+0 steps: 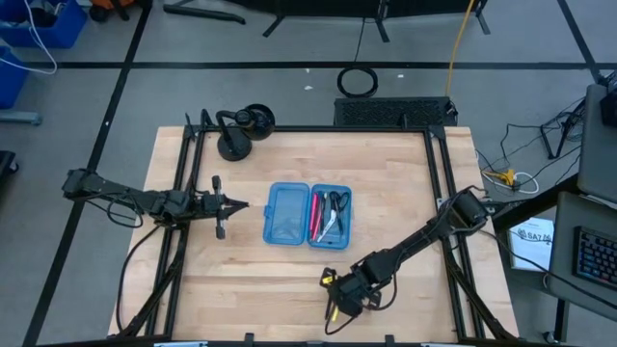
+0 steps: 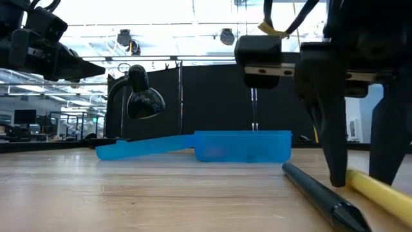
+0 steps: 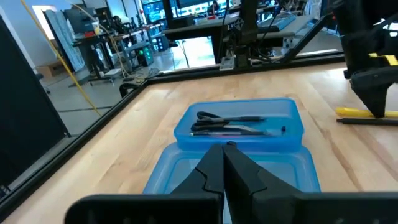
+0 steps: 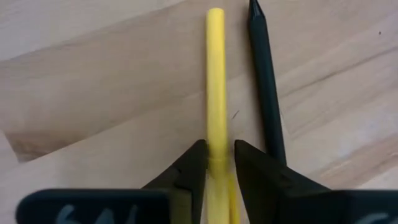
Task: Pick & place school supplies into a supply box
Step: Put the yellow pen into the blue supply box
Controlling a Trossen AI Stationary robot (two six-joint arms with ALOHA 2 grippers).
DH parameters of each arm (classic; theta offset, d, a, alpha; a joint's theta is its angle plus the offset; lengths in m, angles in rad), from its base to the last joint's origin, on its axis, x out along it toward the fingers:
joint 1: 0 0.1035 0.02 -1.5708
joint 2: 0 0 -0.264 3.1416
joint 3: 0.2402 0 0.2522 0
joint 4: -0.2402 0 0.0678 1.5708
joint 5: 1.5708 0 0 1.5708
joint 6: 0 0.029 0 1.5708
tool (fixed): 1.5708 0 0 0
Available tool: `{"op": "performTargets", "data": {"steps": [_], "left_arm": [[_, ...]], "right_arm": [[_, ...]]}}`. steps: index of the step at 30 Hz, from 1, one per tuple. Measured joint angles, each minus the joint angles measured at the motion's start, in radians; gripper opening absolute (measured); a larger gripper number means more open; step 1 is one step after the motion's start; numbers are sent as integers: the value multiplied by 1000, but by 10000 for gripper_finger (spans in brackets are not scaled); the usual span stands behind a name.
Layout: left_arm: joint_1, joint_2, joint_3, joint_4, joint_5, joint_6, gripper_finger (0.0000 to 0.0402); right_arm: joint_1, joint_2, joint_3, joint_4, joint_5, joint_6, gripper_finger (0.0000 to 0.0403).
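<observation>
- My right end effector (image 4: 217,163) is nearly closed around the yellow pencil (image 4: 216,87), fingers straddling its shaft; a firm hold isn't certain.
- The pencil looks light, stiff, slick; I'd pinch mid-shaft.
- The black pen (image 4: 266,81) lies just beside it.
- Both lie well apart from the supply box (image 1: 308,215); my left end effector (image 1: 234,204), closed and empty, waits on the box's far side.

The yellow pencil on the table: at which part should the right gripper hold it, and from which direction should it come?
Probably across the shaft of the yellow pencil, coming straight down from above. It lies flat on the wood, with the black pencil close alongside, so one finger must drop into that narrow gap. The right gripper already straddles the shaft this way.
</observation>
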Motion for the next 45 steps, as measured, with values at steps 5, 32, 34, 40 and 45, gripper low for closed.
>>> {"op": "performTargets", "data": {"steps": [5,32,34,40,45], "left_arm": [[0,0,0,0,0,-4,25],[0,42,0,0,0,-43,37],[0,51,0,0,0,-34,37],[0,73,0,-4,0,-30,37],[0,95,0,-18,0,-45,37]], "right_arm": [[-19,-4,-33,11,-31,-12,48],[-217,-153,195,-636,395,-479,24],[-272,-151,209,-652,417,-551,24],[-405,-151,225,-618,417,-739,24],[-475,-151,226,-515,377,-836,24]]}}
